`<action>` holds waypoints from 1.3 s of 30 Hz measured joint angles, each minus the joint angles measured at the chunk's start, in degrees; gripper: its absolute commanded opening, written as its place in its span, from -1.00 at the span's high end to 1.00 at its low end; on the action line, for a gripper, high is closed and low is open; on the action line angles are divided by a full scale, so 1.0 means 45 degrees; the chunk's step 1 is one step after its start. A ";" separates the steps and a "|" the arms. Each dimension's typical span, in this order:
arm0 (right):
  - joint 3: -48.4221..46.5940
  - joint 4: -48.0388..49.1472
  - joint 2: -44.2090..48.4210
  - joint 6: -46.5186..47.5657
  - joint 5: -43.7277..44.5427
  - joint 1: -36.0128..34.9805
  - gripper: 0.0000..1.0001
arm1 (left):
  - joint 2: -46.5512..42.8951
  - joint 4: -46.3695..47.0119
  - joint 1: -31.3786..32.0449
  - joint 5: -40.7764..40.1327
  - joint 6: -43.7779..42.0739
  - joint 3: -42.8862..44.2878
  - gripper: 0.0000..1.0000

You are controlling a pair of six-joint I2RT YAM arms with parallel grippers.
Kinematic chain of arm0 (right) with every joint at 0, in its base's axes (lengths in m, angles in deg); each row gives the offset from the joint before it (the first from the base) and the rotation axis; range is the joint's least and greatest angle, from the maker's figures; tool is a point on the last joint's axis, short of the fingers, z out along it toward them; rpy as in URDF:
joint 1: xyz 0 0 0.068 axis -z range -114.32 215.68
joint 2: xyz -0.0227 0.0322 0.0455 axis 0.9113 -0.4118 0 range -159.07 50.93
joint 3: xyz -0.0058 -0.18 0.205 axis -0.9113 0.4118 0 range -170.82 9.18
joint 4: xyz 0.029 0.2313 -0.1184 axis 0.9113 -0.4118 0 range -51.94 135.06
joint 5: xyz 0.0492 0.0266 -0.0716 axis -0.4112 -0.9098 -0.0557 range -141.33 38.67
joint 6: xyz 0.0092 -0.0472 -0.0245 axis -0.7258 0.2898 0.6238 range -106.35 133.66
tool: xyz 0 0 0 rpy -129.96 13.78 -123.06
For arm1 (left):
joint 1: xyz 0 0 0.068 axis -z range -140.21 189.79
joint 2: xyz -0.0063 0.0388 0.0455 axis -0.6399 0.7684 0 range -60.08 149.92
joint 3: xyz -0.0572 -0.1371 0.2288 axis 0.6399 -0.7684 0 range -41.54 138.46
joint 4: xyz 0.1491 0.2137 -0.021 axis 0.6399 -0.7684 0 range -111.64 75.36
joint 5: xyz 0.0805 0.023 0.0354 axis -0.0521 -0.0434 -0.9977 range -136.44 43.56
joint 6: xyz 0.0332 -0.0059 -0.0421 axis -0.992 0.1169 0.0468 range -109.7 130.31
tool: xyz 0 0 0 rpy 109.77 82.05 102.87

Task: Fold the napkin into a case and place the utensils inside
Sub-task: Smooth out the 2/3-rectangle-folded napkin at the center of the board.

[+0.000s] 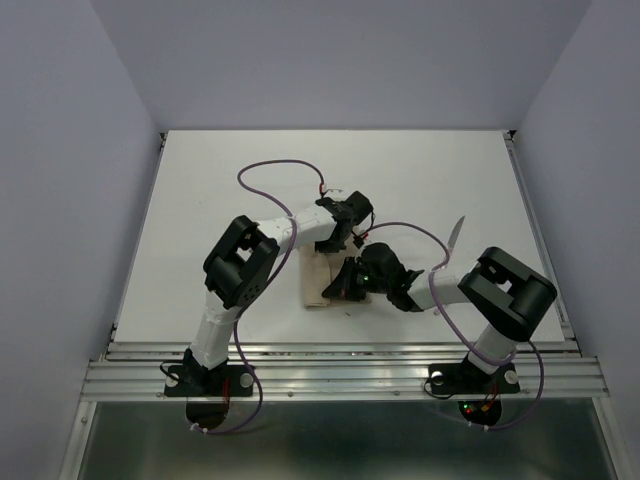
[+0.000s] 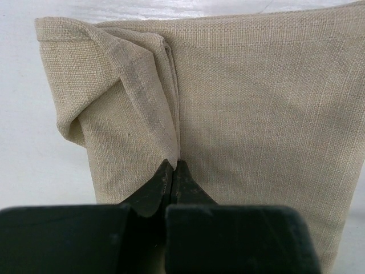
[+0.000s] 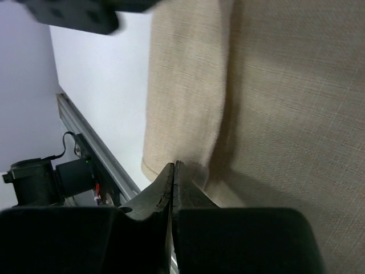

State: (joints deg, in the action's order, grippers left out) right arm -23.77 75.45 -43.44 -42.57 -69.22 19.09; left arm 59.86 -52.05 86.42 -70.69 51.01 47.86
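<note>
The beige napkin [image 1: 313,284] lies partly folded on the white table, mostly hidden under both grippers in the top view. My left gripper [image 1: 351,246] is at its far edge. In the left wrist view the gripper [image 2: 173,165] is shut on the tip of a layered fold of the napkin [image 2: 256,114]. My right gripper [image 1: 336,289] is at the napkin's near part. In the right wrist view the gripper [image 3: 173,165] is shut at the edge of the napkin [image 3: 285,114], beside a raised crease. One pale utensil [image 1: 456,236] lies to the right, clear of the cloth. A second utensil is not in view.
The metal rail [image 1: 340,352] runs along the table's near edge, close below the napkin, and shows in the right wrist view [image 3: 91,140]. Purple cables loop over both arms. Part of the left arm [image 3: 74,14] hangs above the cloth's far end.
</note>
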 measured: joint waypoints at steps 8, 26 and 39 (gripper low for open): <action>-0.0257 -0.0068 -0.1151 -0.1205 0.0986 -0.0170 0.99 | -0.0029 0.0024 -0.0039 0.0073 -0.0034 0.0000 0.95; -0.0238 -0.0068 -0.1219 -0.2161 0.1559 -0.0194 0.99 | -0.0869 0.0253 -0.0087 0.1088 -0.1336 0.0146 0.25; -0.0160 -0.0087 -0.1107 -0.2176 0.1909 -0.0253 0.99 | -0.2234 0.0277 -0.0117 0.1336 -0.1433 -0.0923 0.51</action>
State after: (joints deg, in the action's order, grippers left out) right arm -24.49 75.05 -48.42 -52.36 -60.63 17.95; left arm 49.81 -50.80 85.89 -64.68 44.57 43.71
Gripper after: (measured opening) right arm 0.017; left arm 0.373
